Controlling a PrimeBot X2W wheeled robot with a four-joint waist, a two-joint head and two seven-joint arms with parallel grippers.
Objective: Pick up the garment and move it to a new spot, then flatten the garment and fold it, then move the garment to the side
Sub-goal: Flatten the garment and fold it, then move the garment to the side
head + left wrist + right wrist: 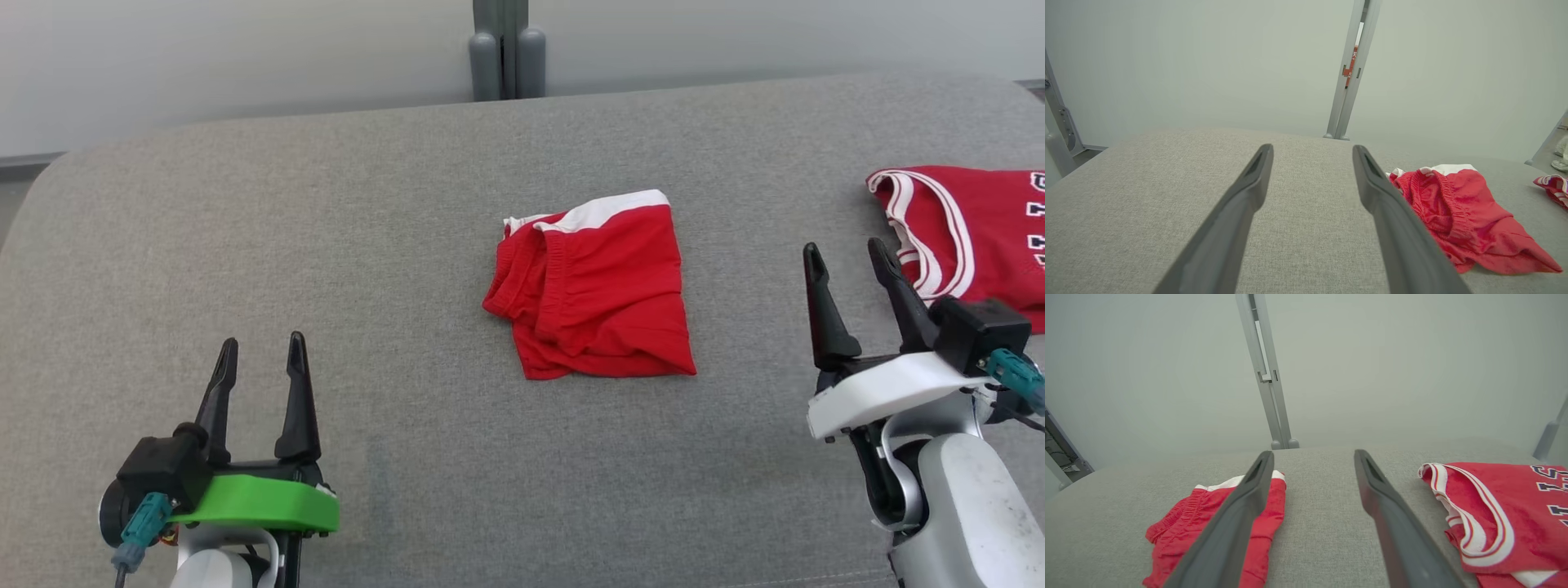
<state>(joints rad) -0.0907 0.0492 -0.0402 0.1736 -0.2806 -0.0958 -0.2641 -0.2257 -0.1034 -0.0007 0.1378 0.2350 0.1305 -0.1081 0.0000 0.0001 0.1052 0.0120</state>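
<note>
Both spread jaws flank the red shorts, well apart

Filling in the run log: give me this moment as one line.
shorts: folded, centre, unheld | jersey: far right | left gripper: open, empty | right gripper: open, empty

The red jersey lying at the right edge of the bench carries dark letters outlined in white across its front. They are cut off at the edge of view. One in the upper row looks like an S, and the lower row gives only upright strokes, so no word can be read. A grey post beyond the bench's far edge bears a small orange tag with pale marks, too small to read.
</note>
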